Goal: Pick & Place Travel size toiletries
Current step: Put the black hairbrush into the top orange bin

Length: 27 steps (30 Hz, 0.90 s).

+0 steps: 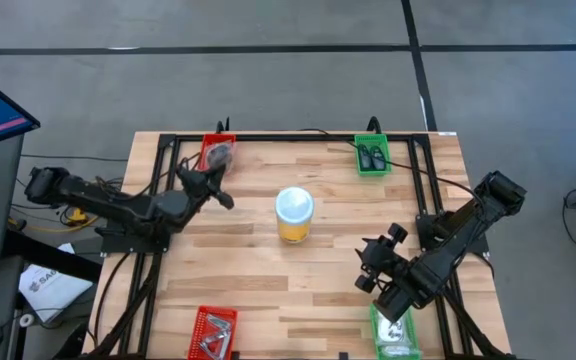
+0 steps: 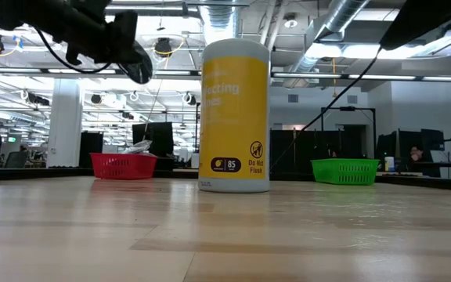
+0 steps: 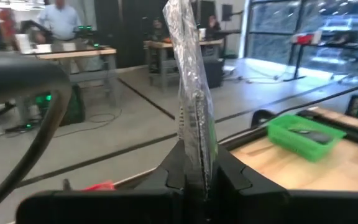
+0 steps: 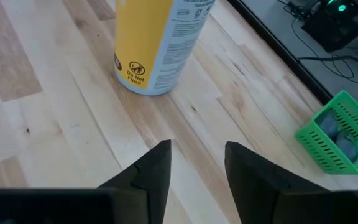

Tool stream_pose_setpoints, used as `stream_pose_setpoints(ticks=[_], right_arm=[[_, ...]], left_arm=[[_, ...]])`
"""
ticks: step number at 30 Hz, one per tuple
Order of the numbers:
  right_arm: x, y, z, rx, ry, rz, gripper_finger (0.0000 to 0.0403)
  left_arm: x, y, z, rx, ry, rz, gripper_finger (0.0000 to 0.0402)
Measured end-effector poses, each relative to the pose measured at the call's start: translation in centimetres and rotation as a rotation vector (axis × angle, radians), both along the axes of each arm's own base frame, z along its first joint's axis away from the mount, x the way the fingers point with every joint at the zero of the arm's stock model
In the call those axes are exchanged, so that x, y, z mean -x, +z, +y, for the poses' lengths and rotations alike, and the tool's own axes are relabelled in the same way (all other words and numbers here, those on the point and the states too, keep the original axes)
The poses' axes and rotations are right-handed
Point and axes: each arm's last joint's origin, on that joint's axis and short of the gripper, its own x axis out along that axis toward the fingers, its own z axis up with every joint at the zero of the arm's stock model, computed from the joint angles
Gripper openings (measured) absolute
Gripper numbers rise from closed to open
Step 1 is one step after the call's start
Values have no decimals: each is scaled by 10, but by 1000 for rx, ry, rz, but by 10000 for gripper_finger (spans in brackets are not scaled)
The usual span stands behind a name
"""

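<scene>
My left gripper (image 1: 224, 199) hangs in the air between the far red tray (image 1: 217, 152) and the yellow jar (image 1: 294, 215), shut on a clear crinkled packet (image 3: 190, 87). In the low view the left gripper (image 2: 137, 65) is well above the table. My right gripper (image 4: 197, 163) is open over bare wood on the table's right, near the jar (image 4: 160, 43), touching nothing. Small dark bottles lie in the far green tray (image 1: 371, 157). Silvery bits lie in the near red tray (image 1: 214, 331), and clear packets in the near green tray (image 1: 394, 336). My left gripper pinches the packet's lower end (image 3: 194, 163) between its two fingers. The packet is lifted clear of the table and stands out past the fingertips as a thin edge-on strip, its free end (image 3: 174, 12) away from the gripper.
The yellow jar with a pale lid stands upright at the table's middle (image 2: 234, 113). A black frame runs along the table's far edge (image 1: 288, 137) and both sides. Bare wood lies between the jar and the near trays. People and desks show in the room beyond.
</scene>
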Motion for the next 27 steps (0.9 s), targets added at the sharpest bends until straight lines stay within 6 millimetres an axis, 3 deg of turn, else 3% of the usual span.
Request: stream_pose_setpoints(ticks=[11, 27], right_arm=[[0, 0, 0, -3, 0, -4, 138], [-1, 0, 0, -6, -1, -7, 137]], left_arm=[[1, -6, 39, 112, 67, 146, 19], [29, -28, 95, 368, 207, 288, 19]])
